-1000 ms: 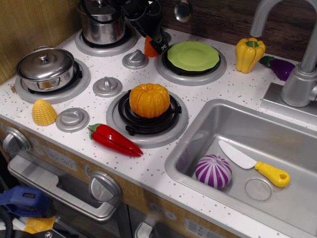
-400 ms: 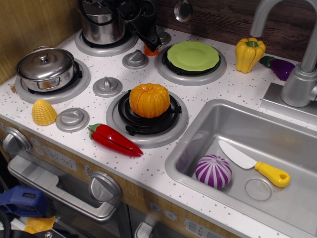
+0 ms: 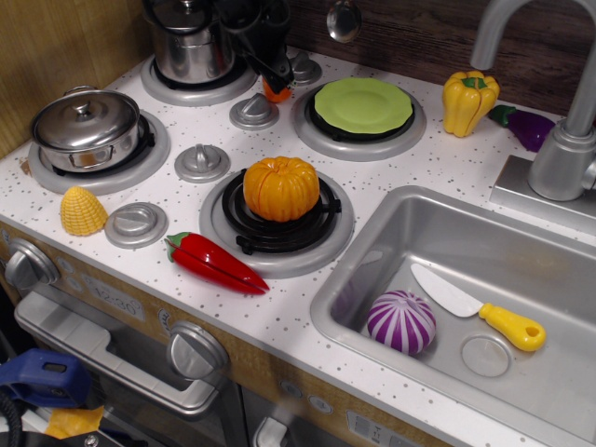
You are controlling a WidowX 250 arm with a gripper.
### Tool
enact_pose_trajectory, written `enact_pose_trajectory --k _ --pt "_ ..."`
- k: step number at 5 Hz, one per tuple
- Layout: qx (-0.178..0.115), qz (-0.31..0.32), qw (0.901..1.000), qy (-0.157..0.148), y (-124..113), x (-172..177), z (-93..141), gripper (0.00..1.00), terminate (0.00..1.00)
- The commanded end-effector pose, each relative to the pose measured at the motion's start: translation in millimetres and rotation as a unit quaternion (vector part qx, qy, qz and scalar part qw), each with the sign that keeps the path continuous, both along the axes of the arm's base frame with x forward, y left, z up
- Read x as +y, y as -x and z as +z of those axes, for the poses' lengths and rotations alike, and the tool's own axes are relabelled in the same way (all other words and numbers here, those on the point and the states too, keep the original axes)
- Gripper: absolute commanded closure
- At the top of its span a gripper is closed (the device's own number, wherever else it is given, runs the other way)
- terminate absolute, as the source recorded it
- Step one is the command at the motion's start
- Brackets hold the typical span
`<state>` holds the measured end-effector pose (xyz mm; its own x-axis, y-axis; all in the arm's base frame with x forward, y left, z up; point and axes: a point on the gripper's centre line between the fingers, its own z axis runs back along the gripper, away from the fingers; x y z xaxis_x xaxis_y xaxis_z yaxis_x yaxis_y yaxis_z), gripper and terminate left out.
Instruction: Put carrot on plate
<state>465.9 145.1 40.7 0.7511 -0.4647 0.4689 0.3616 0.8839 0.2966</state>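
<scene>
A speckled white toy stove bench fills the view. The carrot [image 3: 274, 90] sits at nine o'clock of the green plate [image 3: 363, 104], mostly hidden under the gripper [image 3: 277, 76]; whether its jaws pinch it, I cannot tell. A shallow grip could let it roll toward the pot [image 3: 191, 42].

- One arm in view, dark and black all over, coming in from the top edge at the back left.
- It slants down and to the right, so the gripper [image 3: 272, 76] is the lowest bit of it.
- Fingers [image 3: 279, 74] are black and point down-right, tips sitting low, right about at countertop level.
- Can't honestly say how the jaws stand; it's all black on black and the gap doesn't read.
- A bit of orange shows right at the tips, but whether it's actually pinched is anyone's guess.
</scene>
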Motion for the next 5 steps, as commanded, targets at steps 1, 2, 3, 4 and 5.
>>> enact_pose_trajectory --k 1,2,3,4,5 --pt "-0.046 0.007 0.9986 -0.022 -1.2 -13.2 67.8 0.0 0.0" --pt "-0.045 0.024 0.9987 -0.007 4.0 -43.8 70.8 0.0 0.0" --pt "-0.044 0.044 0.9981 0.002 11.8 -66.5 72.2 0.0 0.0" --pt "-0.053 0.052 0.9971 0.017 15.1 -80.3 65.9 0.0 0.0" --pt "-0.063 0.054 0.9961 0.031 11.3 -87.0 52.7 0.0 0.0"
